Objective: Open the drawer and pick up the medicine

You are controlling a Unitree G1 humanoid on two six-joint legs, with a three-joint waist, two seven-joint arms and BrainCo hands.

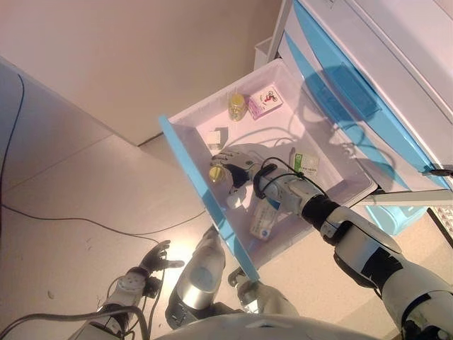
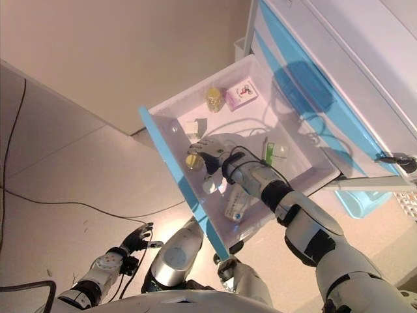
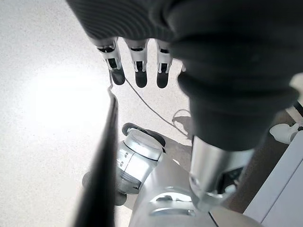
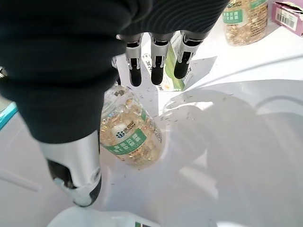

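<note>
The white drawer with its blue front (image 1: 205,195) stands pulled out of the cabinet. Inside, my right hand (image 1: 237,161) hovers open, fingers (image 4: 156,61) straight and the thumb spread. Just below the palm, between thumb and fingers, a clear bottle of yellow capsules (image 4: 130,135) with a green label stands upright; nothing grips it. The same bottle (image 1: 217,173) shows near the drawer's front wall. My left hand (image 1: 152,261) hangs low over the floor at the lower left, fingers (image 3: 137,66) relaxed and holding nothing.
Also in the drawer are an upright capsule bottle (image 1: 237,106), a pink box (image 1: 265,100), a small white box (image 1: 214,137), a green-and-white box (image 1: 304,163) and a white bottle with a blue label (image 1: 263,221). The cabinet (image 1: 368,78) rises at the right.
</note>
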